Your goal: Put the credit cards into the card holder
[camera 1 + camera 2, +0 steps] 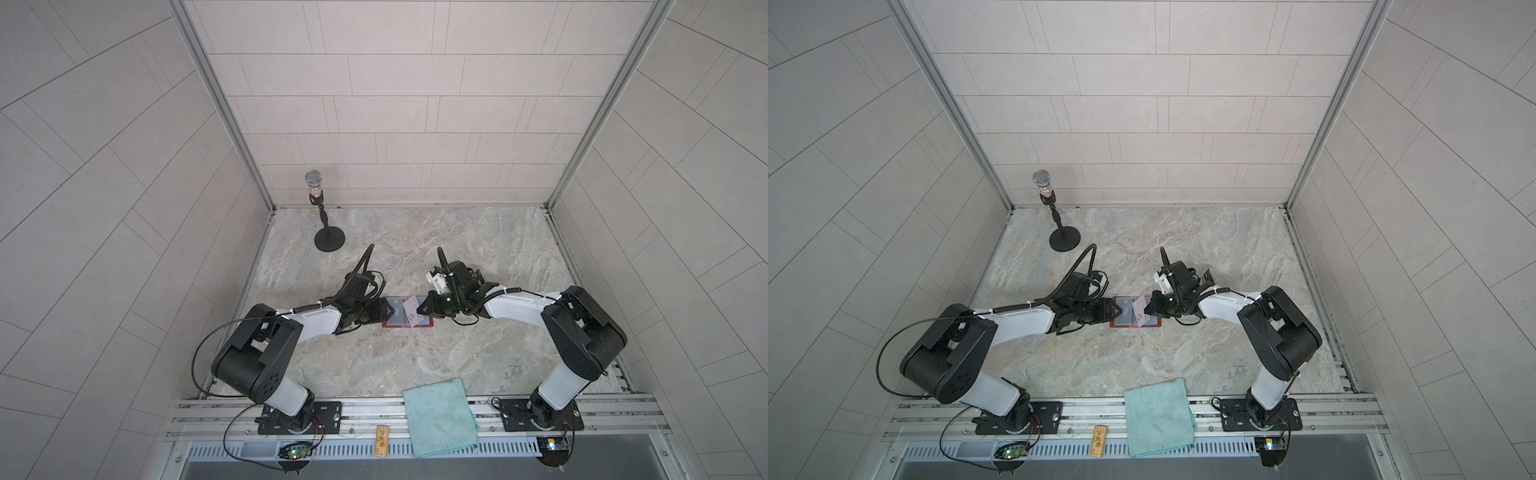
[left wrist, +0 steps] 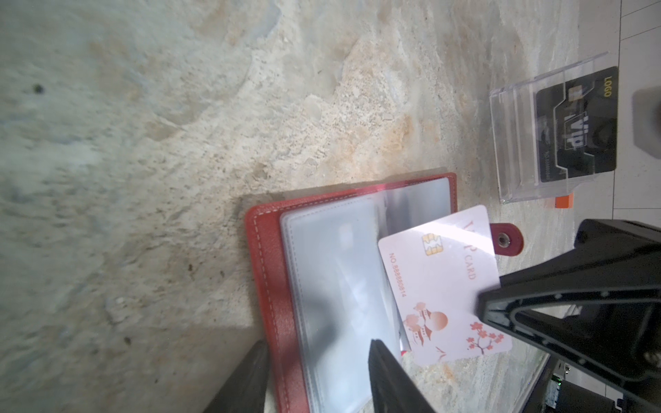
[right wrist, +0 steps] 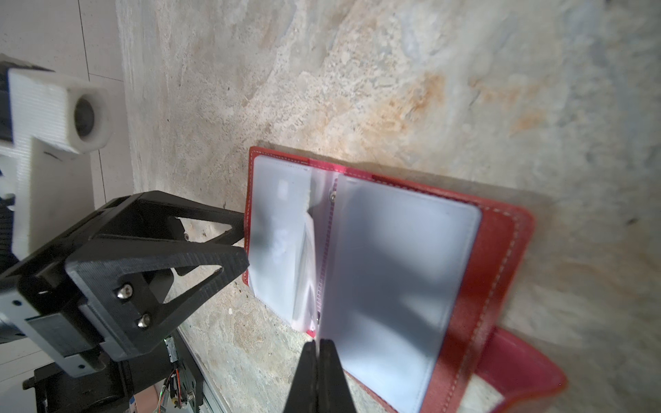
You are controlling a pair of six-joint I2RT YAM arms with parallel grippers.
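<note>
The red card holder (image 1: 409, 326) (image 1: 1136, 325) lies open on the marble table, clear sleeves up, its snap tab (image 2: 506, 239) sticking out. My right gripper (image 1: 419, 309) (image 3: 317, 341) is shut on a pale pink-white credit card (image 2: 440, 279) (image 1: 410, 311), which it holds tilted over the holder's fold. My left gripper (image 1: 388, 309) (image 2: 318, 343) is at the holder's left edge. Its jaws stand apart, one on each side of the red cover (image 2: 268, 279) and sleeve edge. A black credit card (image 2: 576, 125) stands in a clear plastic box (image 2: 515, 143) beyond the holder.
A microphone on a round black stand (image 1: 329, 240) is at the back left. A teal cloth (image 1: 440, 417) hangs over the front rail, with a small wooden tag (image 1: 381, 446) beside it. A small orange piece (image 2: 563, 201) lies by the clear box.
</note>
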